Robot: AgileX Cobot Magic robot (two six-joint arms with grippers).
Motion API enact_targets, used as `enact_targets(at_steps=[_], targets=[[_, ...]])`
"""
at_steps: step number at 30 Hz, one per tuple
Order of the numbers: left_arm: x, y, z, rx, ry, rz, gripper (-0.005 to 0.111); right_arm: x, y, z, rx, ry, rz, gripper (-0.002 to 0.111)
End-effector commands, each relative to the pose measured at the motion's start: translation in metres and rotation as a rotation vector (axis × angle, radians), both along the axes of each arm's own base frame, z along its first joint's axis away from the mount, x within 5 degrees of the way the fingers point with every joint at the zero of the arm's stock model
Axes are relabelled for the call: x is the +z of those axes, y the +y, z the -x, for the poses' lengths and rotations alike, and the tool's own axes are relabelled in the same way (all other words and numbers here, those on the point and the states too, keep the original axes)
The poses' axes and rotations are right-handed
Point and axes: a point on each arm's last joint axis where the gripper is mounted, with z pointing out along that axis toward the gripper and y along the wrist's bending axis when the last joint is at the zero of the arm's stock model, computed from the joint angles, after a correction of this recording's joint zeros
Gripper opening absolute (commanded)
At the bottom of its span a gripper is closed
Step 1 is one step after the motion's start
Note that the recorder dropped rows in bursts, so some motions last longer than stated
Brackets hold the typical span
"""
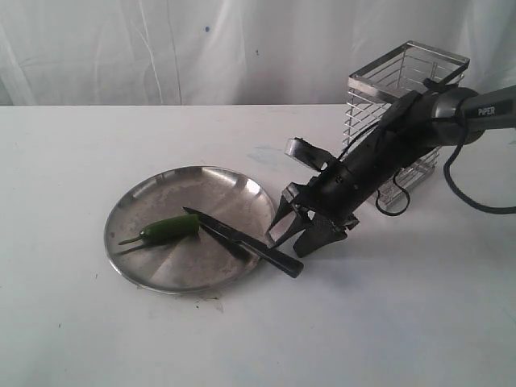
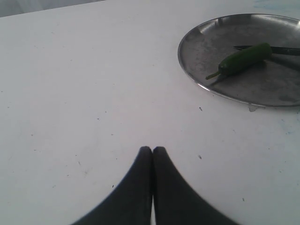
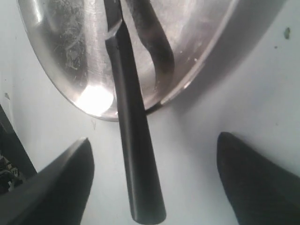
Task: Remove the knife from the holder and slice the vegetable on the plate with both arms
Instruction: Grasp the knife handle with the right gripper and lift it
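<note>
The steel plate (image 1: 153, 270) lies left of centre on the white table. On it rests the whole green chilli (image 1: 168, 229), stem pointing left. The black knife (image 1: 242, 240) lies with its blade on the plate, tip by the chilli, and its handle (image 3: 136, 164) sticking out over the right rim. My right gripper (image 1: 300, 234) hovers open just right of the handle, touching nothing; the handle lies between its spread fingers (image 3: 70, 178). My left gripper (image 2: 152, 151) is shut and empty above bare table, away from the plate (image 2: 206, 86) and chilli (image 2: 243, 60). The mesh holder (image 1: 403, 81) stands back right.
The right arm (image 1: 476, 109) with its grey PiPER link and a looping cable crosses in front of the holder. A white cloth hangs behind the table. The left arm does not show in the exterior view.
</note>
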Motion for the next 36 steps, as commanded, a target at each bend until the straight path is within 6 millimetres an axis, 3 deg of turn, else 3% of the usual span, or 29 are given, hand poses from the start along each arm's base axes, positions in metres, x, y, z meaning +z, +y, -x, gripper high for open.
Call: enact_targets(at_steps=[1,11,19,28,31,36], targets=[[0.0,0.0,0.0,0.0,-0.006,0.005,0.0,-0.006,-0.002,0.0,0.009,-0.005,0.013,0.069],[0.0,0.0,0.0,0.0,-0.006,0.005,0.0,-0.007,0.02,0.009,0.062,0.004,0.026,0.069],[0.0,0.0,0.0,0.0,-0.006,0.005,0.0,-0.009,0.019,0.011,0.068,0.019,0.074,0.069],[0.0,0.0,0.0,0.0,-0.006,0.005,0.0,-0.009,0.031,0.018,0.106,0.018,0.081,0.069],[0.0,0.0,0.0,0.0,-0.006,0.005,0.0,-0.01,0.031,0.018,0.112,0.015,0.089,0.065],[0.0,0.0,0.0,0.0,-0.006,0.005,0.0,-0.014,0.028,0.019,0.112,0.032,0.129,0.049]])
